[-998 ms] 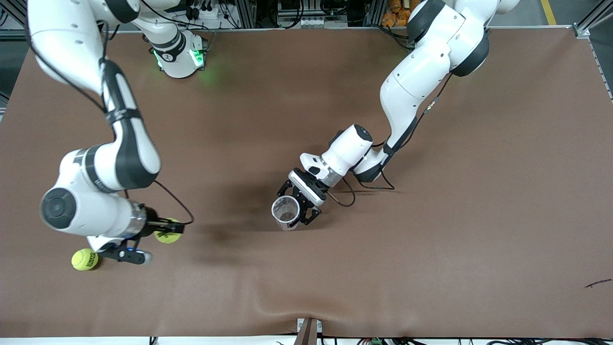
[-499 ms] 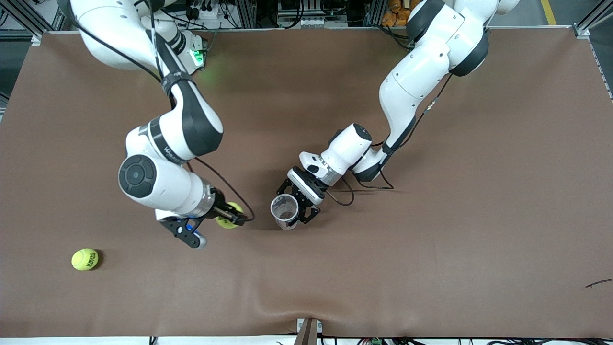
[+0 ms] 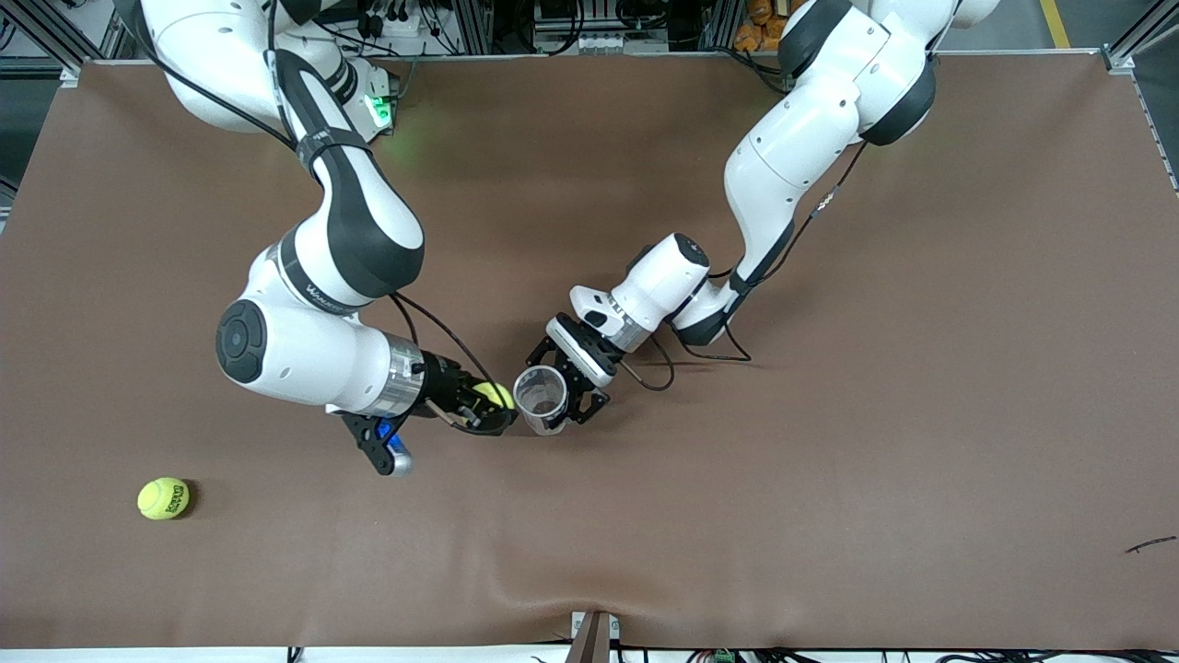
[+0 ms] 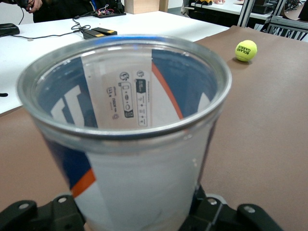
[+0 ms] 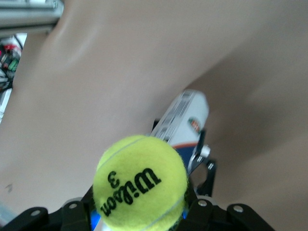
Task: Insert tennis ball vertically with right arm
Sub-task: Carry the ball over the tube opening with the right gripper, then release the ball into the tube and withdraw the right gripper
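A yellow-green tennis ball (image 3: 495, 395) marked "Wilson 3" (image 5: 139, 180) is clamped in my right gripper (image 3: 484, 410), which is shut on it (image 5: 139, 207). The ball hangs just beside the open mouth of a clear tennis-ball can (image 3: 541, 398), toward the right arm's end of the table. My left gripper (image 3: 564, 391) is shut round the lower body of that can (image 4: 130, 125), holding it mouth-up with a slight tilt. The can has a metal rim, a blue, white and orange label, and is empty inside. From the right wrist view the can (image 5: 185, 120) shows just past the ball.
A second tennis ball (image 3: 163, 498) lies on the brown table mat (image 3: 829, 460) near the right arm's end, close to the front camera; it also shows in the left wrist view (image 4: 246, 50). A small dark scrap (image 3: 1149, 544) lies near the left arm's end.
The right arm has swung the held ball from beside the loose ball across to the can's mouth. The left gripper with the can has shifted slightly toward it.
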